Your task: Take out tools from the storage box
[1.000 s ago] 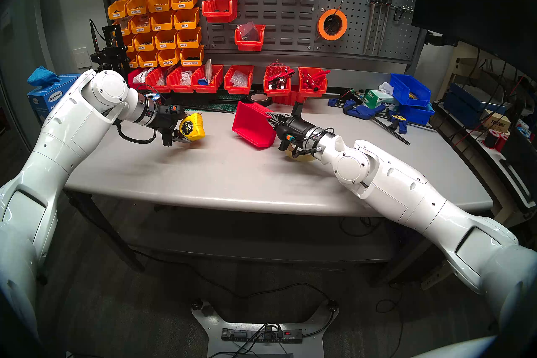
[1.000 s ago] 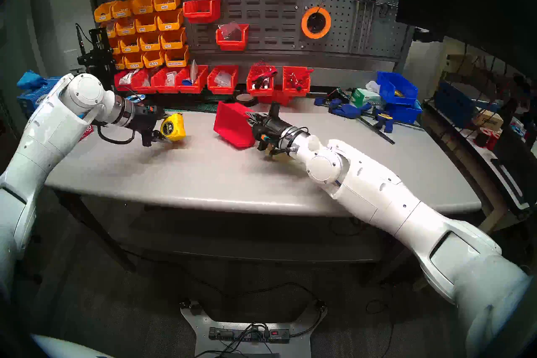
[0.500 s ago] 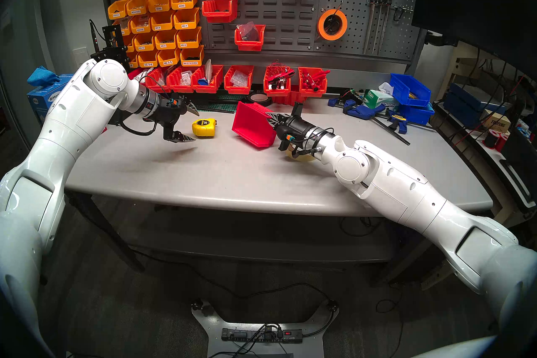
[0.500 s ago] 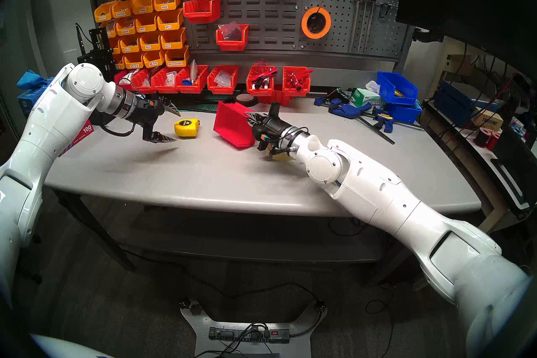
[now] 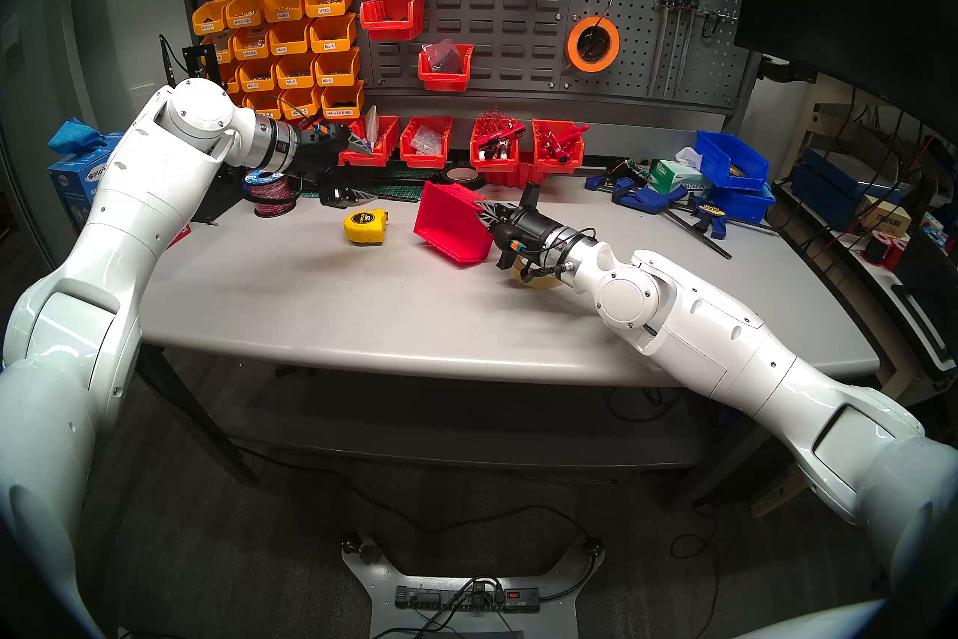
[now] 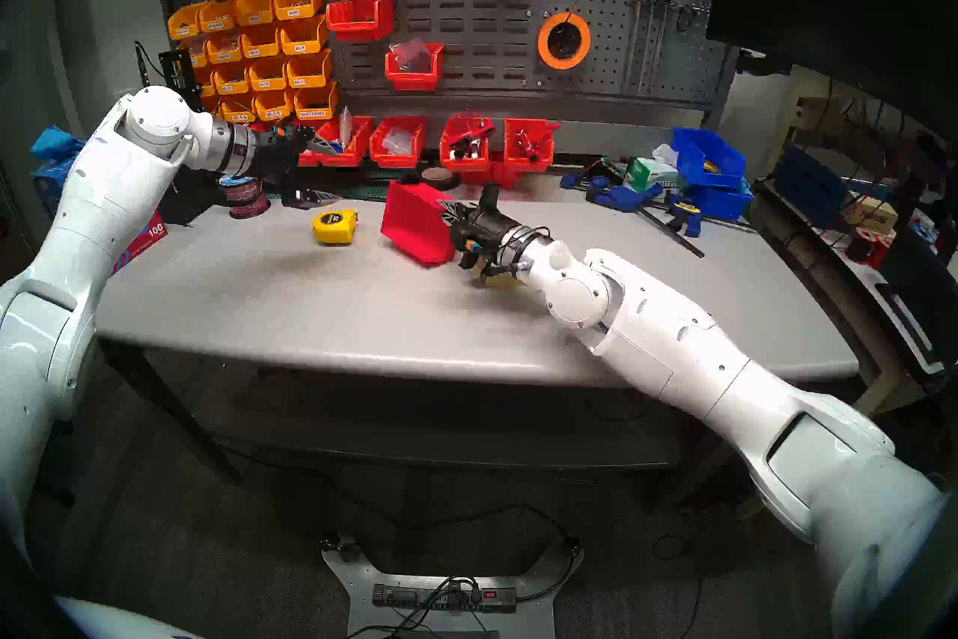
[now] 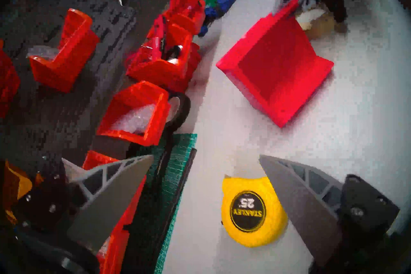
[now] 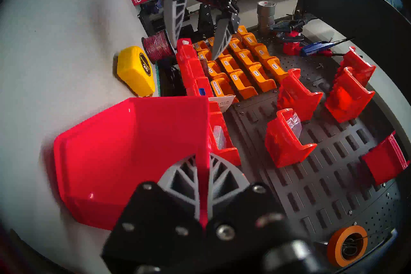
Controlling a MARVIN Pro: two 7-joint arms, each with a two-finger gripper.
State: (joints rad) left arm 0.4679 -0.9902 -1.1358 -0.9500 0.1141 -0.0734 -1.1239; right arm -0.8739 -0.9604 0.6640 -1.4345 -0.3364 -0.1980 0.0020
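Left gripper (image 5: pixel 357 171) hangs raised near the worktop's (image 5: pixel 363 311) rear-left corner, jaws wide, empty. Right gripper (image 5: pixel 484 213), level, clamps the tilted storage box (image 5: pixel 451 228) wall. Right arm hides most of the masking-tape roll (image 5: pixel 539 281).

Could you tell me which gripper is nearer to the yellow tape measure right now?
Left. The left gripper hangs open just above and behind the tape measure; the right gripper is farther off, clamped on the red bin.

yellow tape measure (image 5: pixel 365 226), red storage box (image 5: pixel 450 228), seemingly cream roll (image 5: pixel 539 281)
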